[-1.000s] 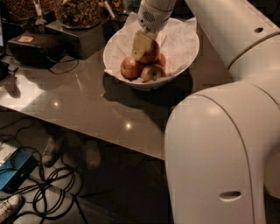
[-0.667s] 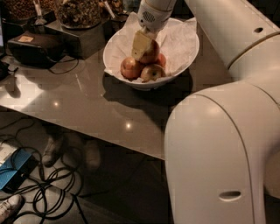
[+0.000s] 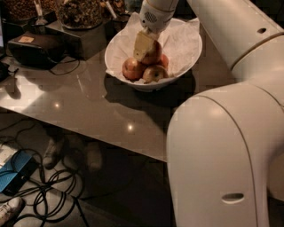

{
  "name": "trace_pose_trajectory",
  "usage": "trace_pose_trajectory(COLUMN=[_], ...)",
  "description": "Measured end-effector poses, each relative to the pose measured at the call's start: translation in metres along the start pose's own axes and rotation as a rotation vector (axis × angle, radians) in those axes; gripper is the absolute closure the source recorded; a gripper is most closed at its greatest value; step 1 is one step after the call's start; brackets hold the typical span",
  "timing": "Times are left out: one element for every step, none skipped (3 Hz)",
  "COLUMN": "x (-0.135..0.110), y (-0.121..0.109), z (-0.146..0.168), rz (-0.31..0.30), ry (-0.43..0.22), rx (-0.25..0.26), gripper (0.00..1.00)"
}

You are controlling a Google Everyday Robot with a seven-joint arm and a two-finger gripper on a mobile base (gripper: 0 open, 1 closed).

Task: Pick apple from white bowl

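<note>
1. The gripper [image 3: 146,49] is reaching down from the top centre of the frame into the white bowl [image 3: 146,85], which is sitting in the upper middle on the grey table [image 3: 88,104].
2. Its pale tip is pressing against the left side of the apple [image 3: 156,51], an orange-red one lying highest in the pile, just above the bowl's centre.
3. Whether the claw is wide, narrow or clamping the apple cannot be told, since the fruit is hiding its far side.
4. Crumpled white paper [image 3: 182,40] is lining the bowl.
5. Three more apples are resting below it: a reddish apple [image 3: 132,69] on the left, a yellowish apple [image 3: 155,73] beside it, touching, and a red one behind on the right.
6. The robot's white arm [image 3: 222,155] is filling the right side.
7. A container of nuts [image 3: 80,11] is standing at the upper left, and cables [image 3: 53,190] are lying on the floor at the lower left.
</note>
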State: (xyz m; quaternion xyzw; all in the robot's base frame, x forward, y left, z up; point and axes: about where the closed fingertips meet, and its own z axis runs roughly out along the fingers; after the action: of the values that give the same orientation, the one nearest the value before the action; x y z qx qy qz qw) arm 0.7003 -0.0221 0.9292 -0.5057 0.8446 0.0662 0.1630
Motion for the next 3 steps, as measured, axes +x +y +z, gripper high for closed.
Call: trace_pose_trajectory(x=[0.0000, 0.0000, 0.0000], y=[0.0000, 0.0000, 0.0000], z=[0.0000, 0.0000, 0.0000], rz=[0.000, 0.000, 0.000], ry=[0.000, 0.000, 0.000], rx=[0.000, 0.000, 0.000], gripper=[0.81, 0.58, 0.36])
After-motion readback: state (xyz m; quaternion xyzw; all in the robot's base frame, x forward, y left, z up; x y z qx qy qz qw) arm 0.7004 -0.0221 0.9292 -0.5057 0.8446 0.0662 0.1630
